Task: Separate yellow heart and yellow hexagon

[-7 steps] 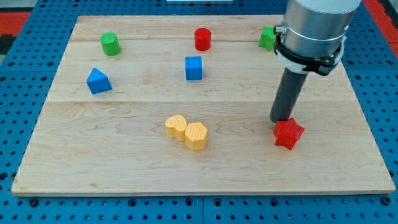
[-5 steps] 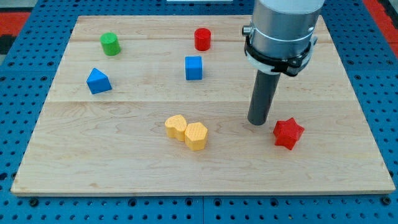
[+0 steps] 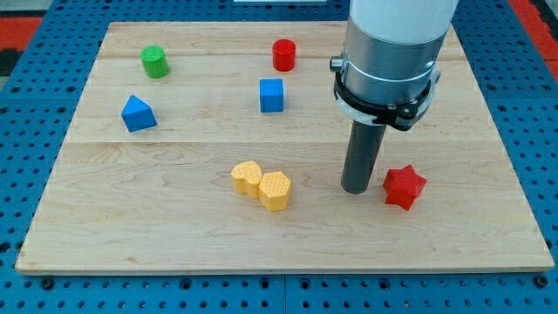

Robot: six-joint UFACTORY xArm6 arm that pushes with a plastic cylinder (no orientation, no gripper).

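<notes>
The yellow heart (image 3: 247, 177) and the yellow hexagon (image 3: 275, 190) lie touching side by side near the board's lower middle, the heart to the left. My tip (image 3: 356, 188) rests on the board to the right of the hexagon, some way off it, and just left of the red star (image 3: 404, 187). The tip touches no block.
A green cylinder (image 3: 155, 62) and a blue triangular block (image 3: 138, 113) sit at the upper left. A red cylinder (image 3: 283, 54) and a blue cube (image 3: 272, 94) sit at the upper middle. The arm's grey body hides the board's upper right.
My tip has moved left and slightly down, from above the red star to its left side, closer to the yellow blocks. No block has moved.
</notes>
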